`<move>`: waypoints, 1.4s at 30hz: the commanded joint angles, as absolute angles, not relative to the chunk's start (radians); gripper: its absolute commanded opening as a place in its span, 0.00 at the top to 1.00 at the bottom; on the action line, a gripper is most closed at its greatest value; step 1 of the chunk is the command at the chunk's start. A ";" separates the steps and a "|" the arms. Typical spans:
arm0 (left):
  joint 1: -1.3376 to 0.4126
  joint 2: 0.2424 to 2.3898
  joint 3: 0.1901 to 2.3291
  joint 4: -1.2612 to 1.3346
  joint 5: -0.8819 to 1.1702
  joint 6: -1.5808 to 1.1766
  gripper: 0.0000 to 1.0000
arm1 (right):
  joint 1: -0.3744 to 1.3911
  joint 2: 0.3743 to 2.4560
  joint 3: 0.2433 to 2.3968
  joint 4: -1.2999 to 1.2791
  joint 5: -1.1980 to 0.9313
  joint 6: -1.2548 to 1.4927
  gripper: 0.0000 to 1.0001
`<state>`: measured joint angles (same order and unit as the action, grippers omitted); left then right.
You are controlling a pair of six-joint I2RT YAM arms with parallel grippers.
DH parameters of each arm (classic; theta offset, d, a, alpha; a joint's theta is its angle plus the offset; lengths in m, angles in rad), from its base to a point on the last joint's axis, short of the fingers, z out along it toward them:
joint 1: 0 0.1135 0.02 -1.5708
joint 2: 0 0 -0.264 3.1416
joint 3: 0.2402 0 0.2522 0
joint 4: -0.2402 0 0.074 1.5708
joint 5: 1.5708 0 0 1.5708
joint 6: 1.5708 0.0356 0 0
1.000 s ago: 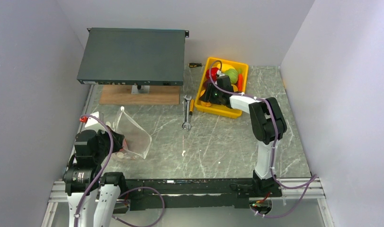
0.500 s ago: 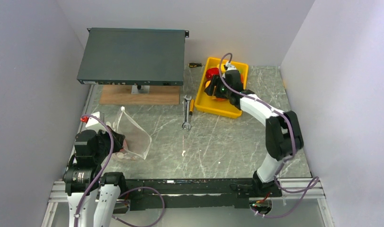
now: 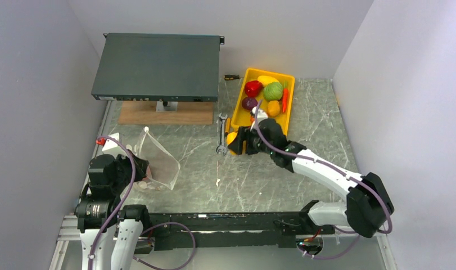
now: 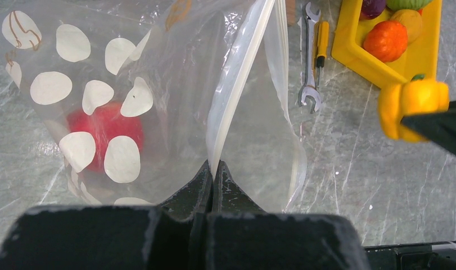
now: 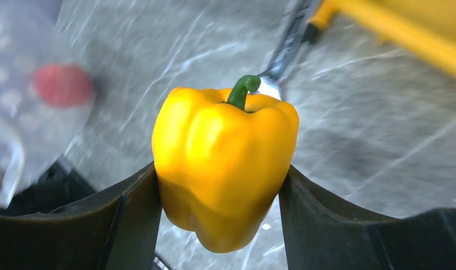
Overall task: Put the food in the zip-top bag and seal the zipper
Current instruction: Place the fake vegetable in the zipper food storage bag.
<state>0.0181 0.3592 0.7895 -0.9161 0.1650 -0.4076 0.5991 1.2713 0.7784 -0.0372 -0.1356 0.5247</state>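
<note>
The zip-top bag [image 3: 158, 160] stands open at the left of the table, and a red food piece [image 4: 104, 126] lies inside it. My left gripper [image 4: 212, 169] is shut on the bag's zipper [image 4: 236, 73] at the mouth edge. My right gripper [image 5: 220, 169] is shut on a yellow toy pepper [image 5: 225, 163] and holds it above the table just in front of the yellow tray [image 3: 240, 101], right of the bag. In the top view the pepper [image 3: 232, 139] shows at the gripper's tip. A red fruit [image 3: 253, 88], a green cabbage [image 3: 273, 90], a carrot [image 3: 285, 98] and several other foods lie in the tray.
A wrench [image 3: 221, 135] and a small screwdriver [image 3: 227, 125] lie between the bag and the tray. Another screwdriver [image 3: 231, 77] lies just left of the tray's back corner. A dark metal box [image 3: 158, 66] sits on a wooden board [image 3: 165, 112] at the back left. Walls stand close on three sides.
My right arm has drawn out of the tray toward the front left, carrying the yellow pepper. The left gripper and the bag have not moved.
</note>
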 commanded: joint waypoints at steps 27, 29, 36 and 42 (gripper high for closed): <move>0.023 0.347 0.791 -0.869 0.179 -0.399 1.00 | 1.312 1.636 1.323 0.065 0.124 0.453 1.00; 0.023 0.346 0.792 -0.869 0.178 -0.400 1.00 | 1.312 1.670 1.344 0.063 0.127 0.458 0.96; 0.024 0.336 0.792 -0.870 0.177 -0.401 1.00 | 1.310 1.758 1.413 0.023 0.179 0.472 0.72; 0.023 0.335 0.792 -0.869 0.178 -0.400 1.00 | 1.307 1.802 1.453 0.012 0.172 0.472 0.34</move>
<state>0.0200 0.3435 0.7891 -0.9100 0.1703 -0.4046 1.3113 1.7927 1.3804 -0.0074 0.1505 0.4648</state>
